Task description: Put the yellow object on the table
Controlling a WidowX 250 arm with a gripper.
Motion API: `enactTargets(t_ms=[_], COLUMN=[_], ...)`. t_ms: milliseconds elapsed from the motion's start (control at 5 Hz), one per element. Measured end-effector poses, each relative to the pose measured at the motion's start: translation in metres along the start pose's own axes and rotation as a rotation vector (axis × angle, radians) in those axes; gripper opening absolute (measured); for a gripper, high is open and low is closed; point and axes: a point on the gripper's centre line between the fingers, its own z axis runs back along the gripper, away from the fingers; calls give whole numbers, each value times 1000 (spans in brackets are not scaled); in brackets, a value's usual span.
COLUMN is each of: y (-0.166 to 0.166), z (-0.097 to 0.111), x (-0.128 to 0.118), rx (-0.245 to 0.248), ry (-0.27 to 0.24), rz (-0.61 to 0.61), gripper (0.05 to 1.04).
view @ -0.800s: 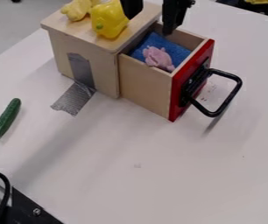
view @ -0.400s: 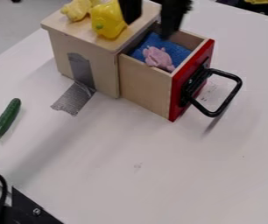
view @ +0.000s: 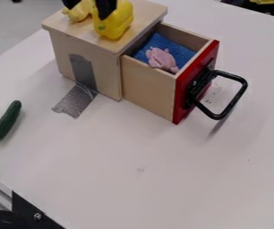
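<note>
The tool (view: 87, 12) stands wide at the wooden box (view: 149, 10), one finger over the paler yellow toy (view: 78, 14), the other overlapping the bright yellow pepper (view: 117, 27) beside it; either could be the object meant. To grasp well, centre on just one, keep the fingertips from nudging its neighbour, and close gently low on its sides. Then lift straight up, clear the open drawer (view: 145, 89), and lower it softly onto the worktop (view: 169, 179).
</note>
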Motion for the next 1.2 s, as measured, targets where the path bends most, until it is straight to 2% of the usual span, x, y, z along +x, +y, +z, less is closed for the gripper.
enactTargets(t_ms=[200,600,1000,1200], y=[35,73,65,60], z=[-6,-18,-69,-75], x=[18,58,61,59], rx=[7,24,-53,-65], ry=[-16,-8,90,72], rz=[2,-24,-56,-52], gripper=[997,997,997,955])
